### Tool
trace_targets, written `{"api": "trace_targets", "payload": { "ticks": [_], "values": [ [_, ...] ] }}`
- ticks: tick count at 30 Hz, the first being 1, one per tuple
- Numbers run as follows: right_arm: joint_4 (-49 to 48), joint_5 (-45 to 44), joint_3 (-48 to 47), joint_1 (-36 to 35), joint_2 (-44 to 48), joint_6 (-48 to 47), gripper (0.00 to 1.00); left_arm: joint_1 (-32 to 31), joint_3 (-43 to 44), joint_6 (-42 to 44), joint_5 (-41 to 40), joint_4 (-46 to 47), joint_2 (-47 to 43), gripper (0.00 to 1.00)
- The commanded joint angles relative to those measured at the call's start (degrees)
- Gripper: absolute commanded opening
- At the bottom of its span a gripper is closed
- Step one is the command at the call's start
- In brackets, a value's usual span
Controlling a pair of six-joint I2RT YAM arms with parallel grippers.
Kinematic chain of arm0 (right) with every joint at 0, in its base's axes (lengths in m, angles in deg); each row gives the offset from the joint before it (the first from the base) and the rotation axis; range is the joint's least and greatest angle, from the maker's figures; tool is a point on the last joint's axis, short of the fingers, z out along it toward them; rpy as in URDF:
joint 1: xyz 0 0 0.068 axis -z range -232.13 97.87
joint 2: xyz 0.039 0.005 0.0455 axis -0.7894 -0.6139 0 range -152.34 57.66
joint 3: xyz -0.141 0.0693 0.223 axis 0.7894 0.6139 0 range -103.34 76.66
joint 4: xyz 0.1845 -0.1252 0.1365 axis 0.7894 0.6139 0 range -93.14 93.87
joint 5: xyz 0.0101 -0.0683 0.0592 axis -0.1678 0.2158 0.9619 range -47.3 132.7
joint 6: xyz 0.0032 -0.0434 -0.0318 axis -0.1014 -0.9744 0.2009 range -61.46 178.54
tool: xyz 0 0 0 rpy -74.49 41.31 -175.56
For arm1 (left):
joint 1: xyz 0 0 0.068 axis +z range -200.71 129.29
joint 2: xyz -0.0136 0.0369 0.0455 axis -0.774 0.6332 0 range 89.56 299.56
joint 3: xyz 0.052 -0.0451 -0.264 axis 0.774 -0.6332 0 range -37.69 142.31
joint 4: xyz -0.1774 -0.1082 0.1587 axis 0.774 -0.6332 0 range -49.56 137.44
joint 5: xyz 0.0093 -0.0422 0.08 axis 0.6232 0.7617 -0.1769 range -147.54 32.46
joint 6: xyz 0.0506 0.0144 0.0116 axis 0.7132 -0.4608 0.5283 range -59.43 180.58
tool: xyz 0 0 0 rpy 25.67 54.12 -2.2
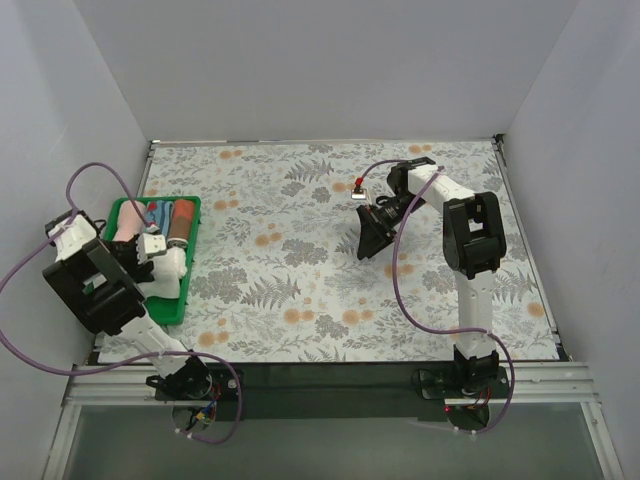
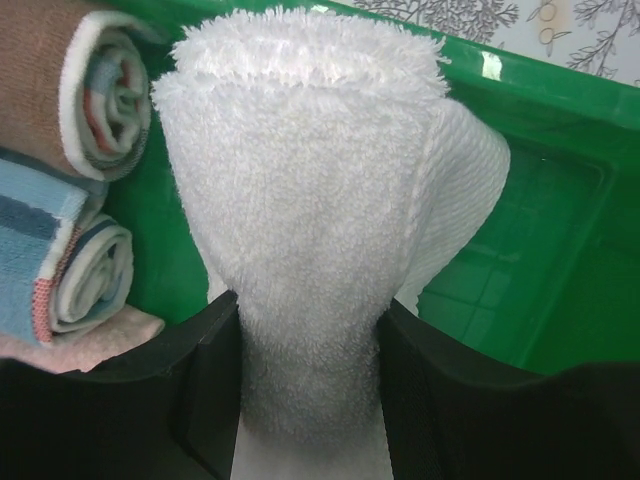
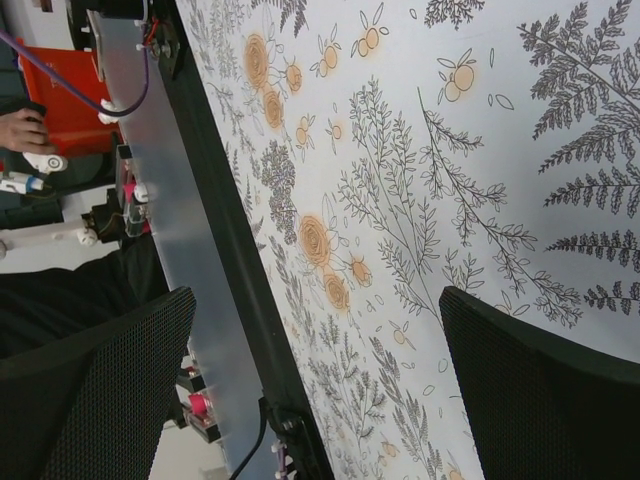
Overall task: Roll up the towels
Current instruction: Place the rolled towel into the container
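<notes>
With the left hand (image 2: pixel 308 345) pinching the rolled cream-white terry towel (image 2: pixel 300 180), seat it flat in the green plastic tray (image 2: pixel 560 230); the right hand (image 3: pixel 315 335) is spread.

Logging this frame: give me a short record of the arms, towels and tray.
left gripper: shut on white towel, over the green tray
right gripper: open, empty, above the floral table
also in tray: striped rolled towels, pink towel
white towel shape: looks rolled
</notes>
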Motion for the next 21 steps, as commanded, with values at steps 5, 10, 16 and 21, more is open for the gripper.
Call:
{"api": "trace_targets", "payload": {
  "ticks": [5,10,16,21],
  "values": [
    [0.30,-0.23,0.21,-0.13,1.17,0.37,0.99,-0.26,-8.44,51.06,-6.69,-1.54,-5.44,0.01],
    [0.39,-0.58,0.04,-0.13,0.99,0.28,0.99,0.01,-11.08,51.14,-6.96,-1.27,-6.50,0.13],
    [0.39,-0.94,0.04,-0.13,1.17,0.11,0.99,-0.08,-10.65,51.14,-9.68,-2.76,-7.29,0.37],
    [0.39,-0.32,-0.93,-0.21,0.38,0.11,0.99,-0.08,-9.33,51.14,-10.64,-4.26,-7.91,0.57]
  ]
}}
